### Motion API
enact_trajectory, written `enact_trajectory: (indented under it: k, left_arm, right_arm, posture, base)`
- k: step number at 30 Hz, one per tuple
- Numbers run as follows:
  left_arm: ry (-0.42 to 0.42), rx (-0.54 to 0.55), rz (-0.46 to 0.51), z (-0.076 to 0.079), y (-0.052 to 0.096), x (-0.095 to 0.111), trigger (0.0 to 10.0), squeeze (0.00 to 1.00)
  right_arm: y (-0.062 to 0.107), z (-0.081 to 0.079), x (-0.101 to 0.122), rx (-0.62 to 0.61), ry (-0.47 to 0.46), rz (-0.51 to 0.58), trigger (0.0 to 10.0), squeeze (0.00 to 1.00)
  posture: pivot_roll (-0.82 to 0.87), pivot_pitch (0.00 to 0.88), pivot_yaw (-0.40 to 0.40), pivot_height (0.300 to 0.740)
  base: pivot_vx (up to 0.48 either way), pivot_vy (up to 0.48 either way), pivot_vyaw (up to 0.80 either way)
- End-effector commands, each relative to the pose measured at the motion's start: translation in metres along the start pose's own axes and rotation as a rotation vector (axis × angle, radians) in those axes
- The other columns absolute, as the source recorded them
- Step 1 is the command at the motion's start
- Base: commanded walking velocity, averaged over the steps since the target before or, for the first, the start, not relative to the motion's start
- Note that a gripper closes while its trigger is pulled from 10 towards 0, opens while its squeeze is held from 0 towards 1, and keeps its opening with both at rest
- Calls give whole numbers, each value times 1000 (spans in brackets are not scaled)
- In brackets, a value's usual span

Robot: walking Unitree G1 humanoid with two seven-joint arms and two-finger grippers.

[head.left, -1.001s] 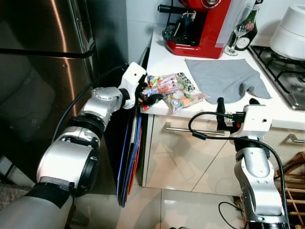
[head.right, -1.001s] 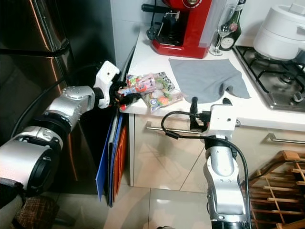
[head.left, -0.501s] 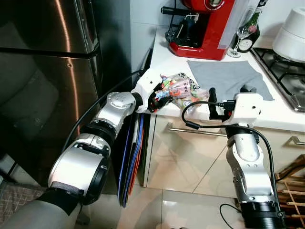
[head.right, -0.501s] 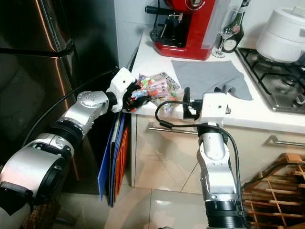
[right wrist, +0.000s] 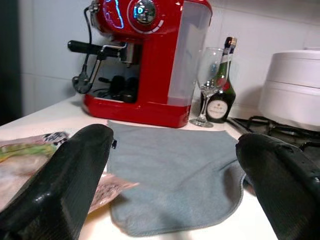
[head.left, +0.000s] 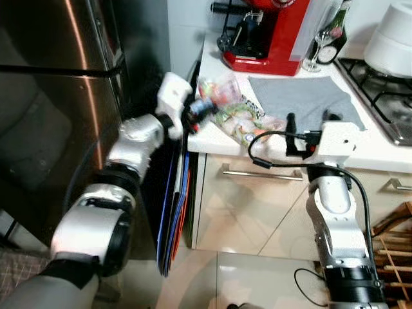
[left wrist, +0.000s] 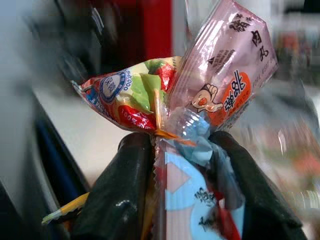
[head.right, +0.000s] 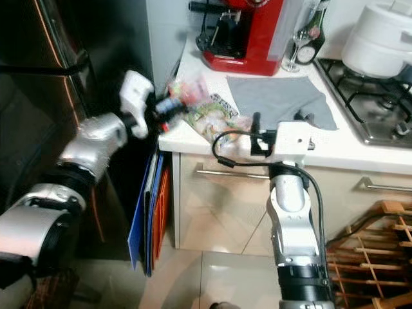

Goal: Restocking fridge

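Two snack packets point(left wrist: 200, 110) are held pinched in the left gripper point(head.left: 193, 114) above the bench's point(head.left: 219, 138) near left corner, more packets point(head.left: 248, 122) lie there, and the right gripper point(right wrist: 175, 185) is spread wide, empty.

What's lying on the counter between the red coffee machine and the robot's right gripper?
A grey cloth lies flat on the white counter between the red coffee machine and the open right gripper, seen in the right wrist view.

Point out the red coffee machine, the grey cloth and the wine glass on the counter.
Red coffee machine point(right wrist: 150, 65), right wrist view, on its red front body.
Grey cloth point(right wrist: 175, 165), right wrist view, on the middle of the flat fabric.
Wine glass point(right wrist: 208, 70), right wrist view, on its bowl.
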State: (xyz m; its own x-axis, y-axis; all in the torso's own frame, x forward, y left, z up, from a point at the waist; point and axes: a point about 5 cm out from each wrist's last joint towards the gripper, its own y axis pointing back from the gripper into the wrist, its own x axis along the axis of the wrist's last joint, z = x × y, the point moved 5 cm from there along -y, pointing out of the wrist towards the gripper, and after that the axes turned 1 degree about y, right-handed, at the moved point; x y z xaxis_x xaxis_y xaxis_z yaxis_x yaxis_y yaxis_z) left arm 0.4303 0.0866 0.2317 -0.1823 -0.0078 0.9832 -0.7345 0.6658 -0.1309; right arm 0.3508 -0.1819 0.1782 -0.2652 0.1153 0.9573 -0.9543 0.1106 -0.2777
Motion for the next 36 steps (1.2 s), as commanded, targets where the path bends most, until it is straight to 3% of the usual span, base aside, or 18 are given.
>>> enact_trajectory:
  k: [1,3,4,5,7,9,12,13,14,15,20,25,36]
  left_arm:
    - [8,-20,101,9,-2,21,0,0]
    - [50,-19,227,22,3,45,0,0]
    - [50,-19,227,22,3,45,0,0]
    - [87,1,292,35,8,55,0,0]
    - [97,25,317,45,14,54,0,0]
    - [122,119,320,46,23,42,0,0]
    - [28,229,285,47,32,26,0,0]
    - [1,218,286,55,29,28,3373,0]
    - [-9,206,286,61,27,31,3373,0]
    - [3,217,294,63,25,34,10000,0]
    - [33,274,279,63,22,36,10000,0]
    - [64,322,234,56,18,22,10000,0]
    - [29,285,206,62,17,15,10000,0]
  right_arm:
    - [1,4,2,-12,19,15,10000,1000]
    - [3,6,-1,-23,23,10,10000,1000]
    - [3,6,-1,-23,23,10,10000,1000]
    - [3,6,-2,-31,26,8,10000,1000]
    - [4,6,-2,-34,29,9,10000,1000]
    - [5,7,-2,-40,46,17,10000,1000]
    - [6,10,-2,-50,69,24,10000,1000]
    - [5,12,-4,-55,84,25,10000,1000]
    - [5,13,-5,-58,95,25,10000,1000]
    - [4,16,-8,-67,100,16,10000,1000]
    - [-3,20,-6,-88,103,26,10000,1000]
    - [-11,17,-9,-89,92,20,10000,1000]
    - [-4,11,-21,-72,74,-13,10000,1000]
  posture:
    - [-114,0,-22,740]
    - [-102,0,-24,740]
    - [-102,0,-24,740]
    - [-97,0,-24,740]
    - [-95,0,-26,740]
    - [-88,0,-35,740]
    - [-84,0,-41,740]
    - [-80,0,-47,740]
    - [-80,0,-47,740]
    - [-77,0,-49,740]
    - [-85,0,-49,740]
    - [-92,0,-42,740]
    - [-92,0,-41,740]
  base:
    - [0,0,0]
    - [0,0,0]
    - [0,0,0]
    - [0,0,0]
    - [0,0,0]
    - [0,0,0]
    - [0,0,0]
    - [0,0,0]
    - [0,0,0]
    - [0,0,0]
    - [0,0,0]
    - [0,0,0]
    - [-294,0,0]
